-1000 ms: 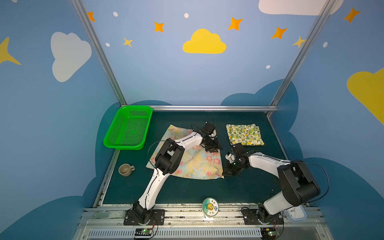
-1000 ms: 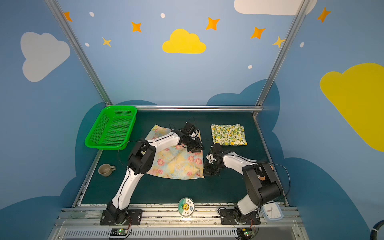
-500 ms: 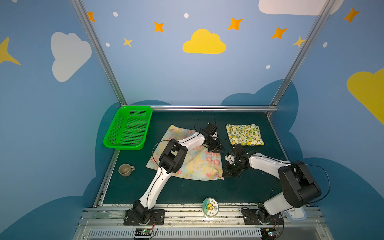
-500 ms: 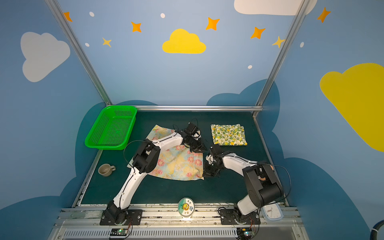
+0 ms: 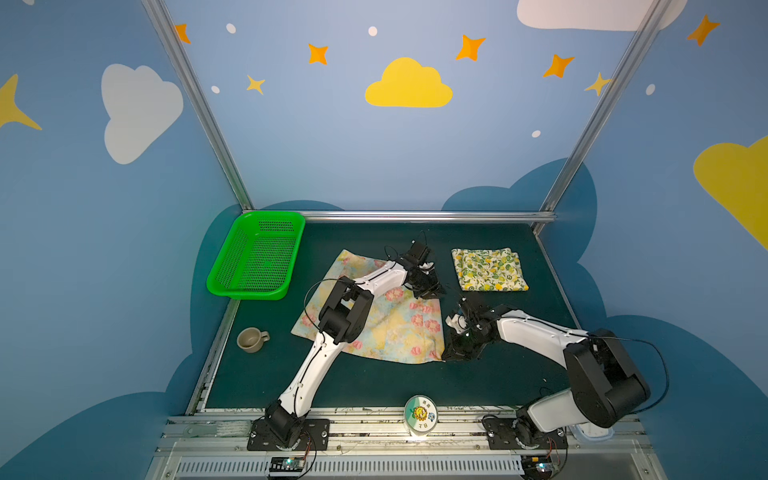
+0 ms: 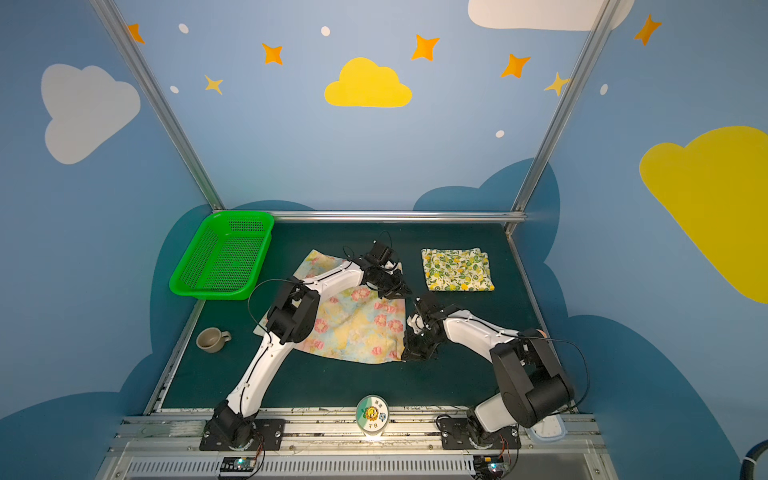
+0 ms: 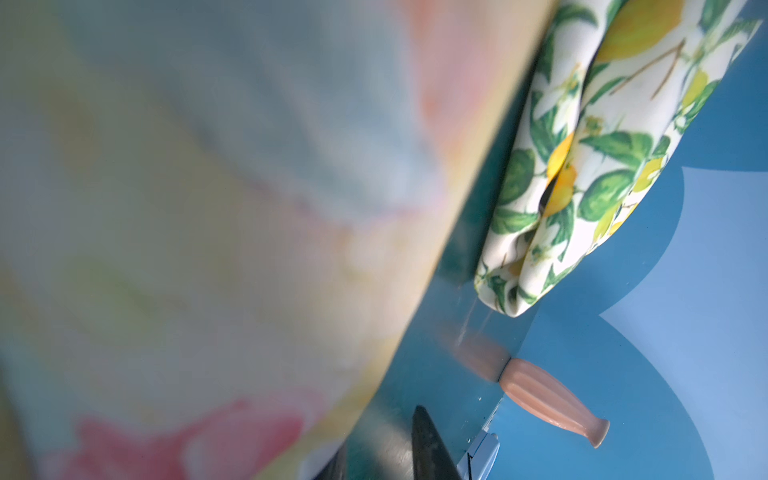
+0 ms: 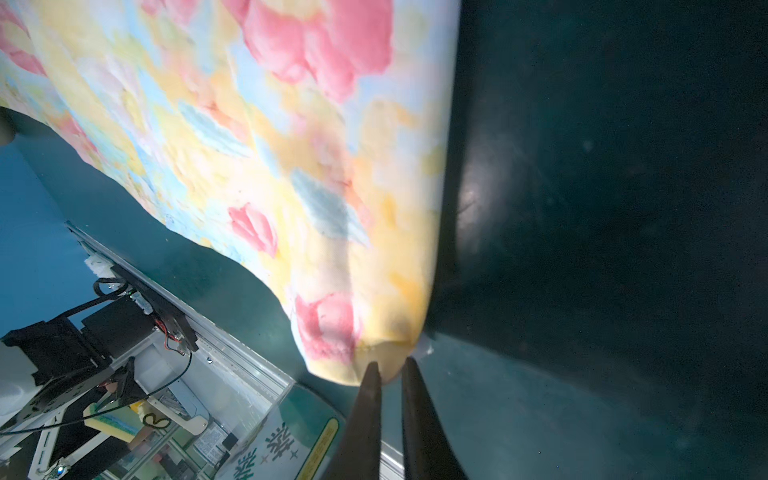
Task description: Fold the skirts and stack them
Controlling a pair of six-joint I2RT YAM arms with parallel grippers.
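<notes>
**Flower skirt spread flat, a gripper at each right-hand corner**

The dark green worktop point(image 5: 374, 386) carries everything. The flower skirt point(image 5: 399, 328), pale yellow with pink blooms, is the biggest thing on it. It lies spread out in the middle, with 1 corner pointing toward the back left corner.

The green basket point(image 5: 232, 257) sits in the back left corner, and its front left corner reaches past the left edge. The lemon skirt point(image 5: 488, 270) lies folded into a rectangle near the back right corner, clear of the flower skirt.

The left gripper point(image 5: 428, 291) is down at the flower skirt's back right corner. In the left wrist view this gripper point(image 7: 380, 428) has its 2 fingers apart, with bare worktop showing between them. The blurred skirt edge runs along 1 finger, and I cannot tell whether any cloth is pinched.

The right gripper point(image 5: 457, 353) is down at the skirt's front right corner. In the right wrist view this gripper point(image 8: 390, 363) has its 2 fingers a narrow slit apart, and the skirt's rounded corner ends right at their tips.

A tan cup point(image 5: 251, 340) stands upright just inside the left edge, in front of the basket. A round green-and-white disc point(image 5: 419, 415) sits on the rail by the middle of the front edge.
</notes>
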